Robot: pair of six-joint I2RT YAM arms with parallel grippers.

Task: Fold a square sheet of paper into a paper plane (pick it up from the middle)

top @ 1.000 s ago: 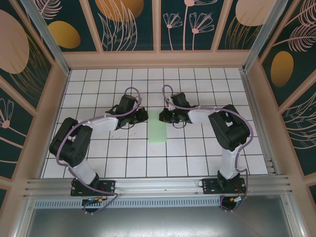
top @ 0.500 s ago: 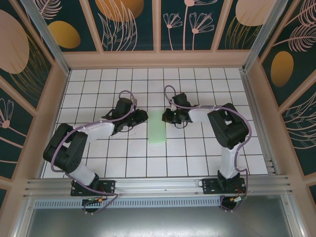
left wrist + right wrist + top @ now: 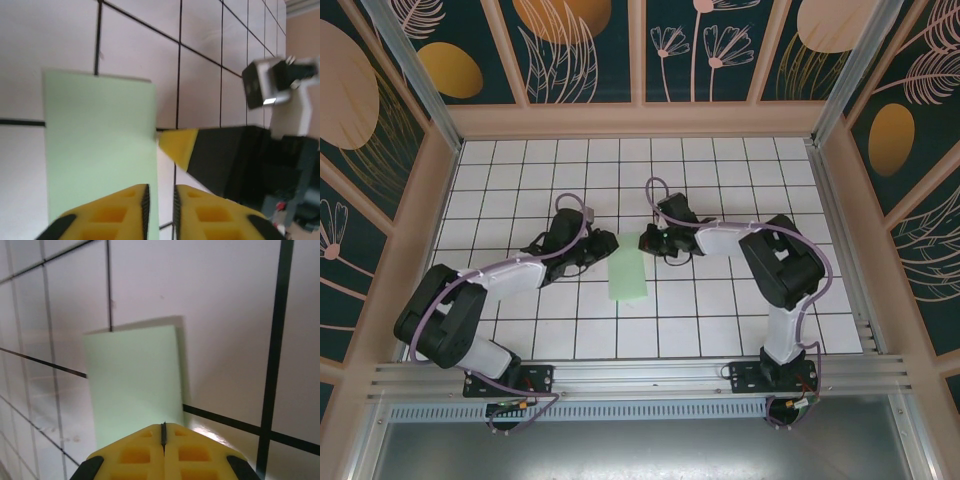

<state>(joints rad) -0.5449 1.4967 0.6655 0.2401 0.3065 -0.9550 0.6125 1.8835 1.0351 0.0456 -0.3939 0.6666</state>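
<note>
Mint-green sheet of paper (image 3: 628, 277): a narrow rectangle lying on the white tiled tabletop (image 3: 720, 320), slightly askew to the grid, between the two arms.

Left pincer (image 3: 605, 243): low, just beside the sheet's left far corner. The left wrist view adds that its yellow fingertips (image 3: 125, 215) stand a narrow slit apart, with the sheet's long edge seen flat through the slit.

Right pincer (image 3: 646, 243): at the sheet's far right corner. Its own wrist view shows the fingertips pressed together over the sheet's edge; whether paper is nipped between them cannot be told. The left wrist view shows its tip as one yellow wedge touching that edge.

Change over the last second: the sheet has slid nearer and leftward and turned a little; both pincers have shifted with it, the left one rising a little.
</note>
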